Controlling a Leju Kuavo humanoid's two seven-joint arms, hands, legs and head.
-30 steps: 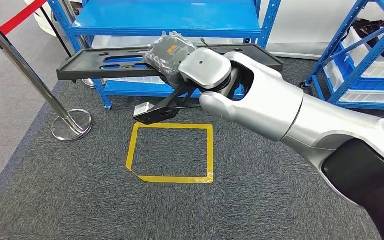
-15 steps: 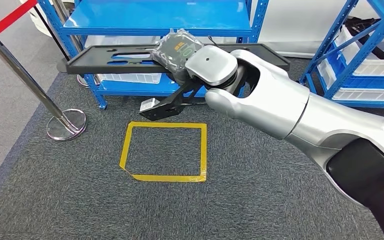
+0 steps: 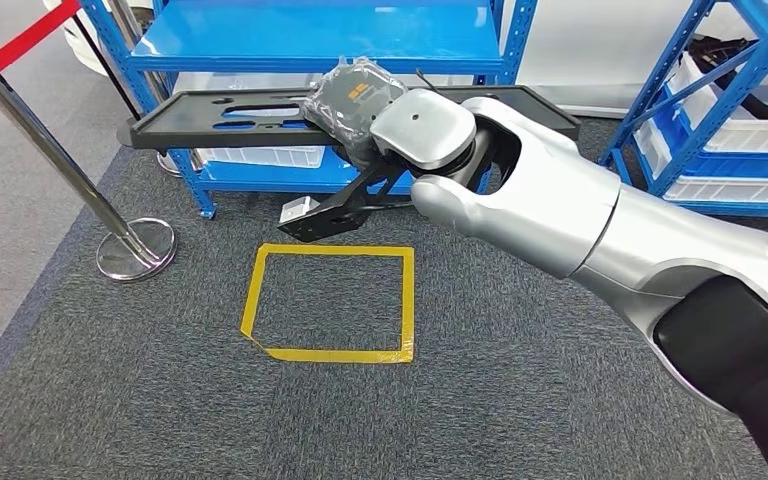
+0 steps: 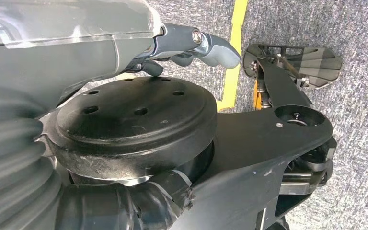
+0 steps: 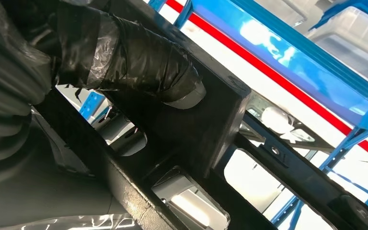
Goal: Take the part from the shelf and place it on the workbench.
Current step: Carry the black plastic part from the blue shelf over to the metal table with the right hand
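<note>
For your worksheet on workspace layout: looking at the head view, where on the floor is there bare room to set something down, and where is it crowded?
Bare carpet lies inside the yellow tape square, and between it and the stanchion base. Crowded: the blue shelf behind, with the long black part held by the right hand in front of it.
</note>
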